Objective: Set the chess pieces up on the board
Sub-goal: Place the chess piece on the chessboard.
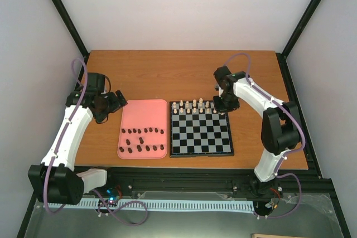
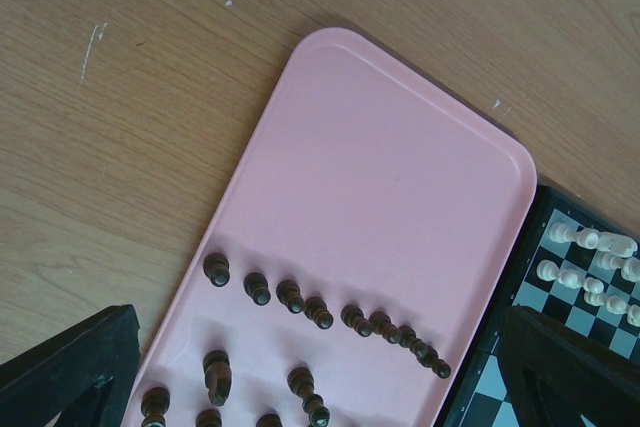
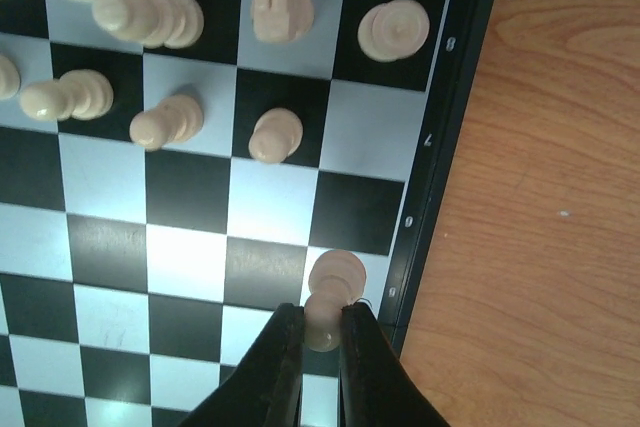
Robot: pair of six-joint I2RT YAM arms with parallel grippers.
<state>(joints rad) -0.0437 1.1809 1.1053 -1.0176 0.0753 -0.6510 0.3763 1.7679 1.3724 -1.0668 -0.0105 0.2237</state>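
I am holding my left pincer (image 1: pixel 114 104) spread wide with nothing between its fingers. It is hanging over the worktop (image 1: pixel 167 71), just off the far left corner of the pink tray (image 1: pixel 146 112). The tray is lying toward the worktop's front edge. The dark pieces (image 1: pixel 142 140) are sitting in its near half in two loose rows — all are standing upright, as far as my left wrist view shows.

The board (image 1: pixel 202 137) is lying just beside the tray's right edge, its sides running parallel to the tray's. The cream pieces (image 1: pixel 194 107) are standing in two rows along the board's far edge.

My right pincer (image 3: pixel 322 317) is reaching down near the board's far right corner. Its fingers are pressed in on a cream pawn (image 3: pixel 335 275), and I am pinching it by its narrow end. The pawn is held over the board's rightmost column, a couple of squares nearer than the cream rows and close to the black border. Its base is hanging above the square.
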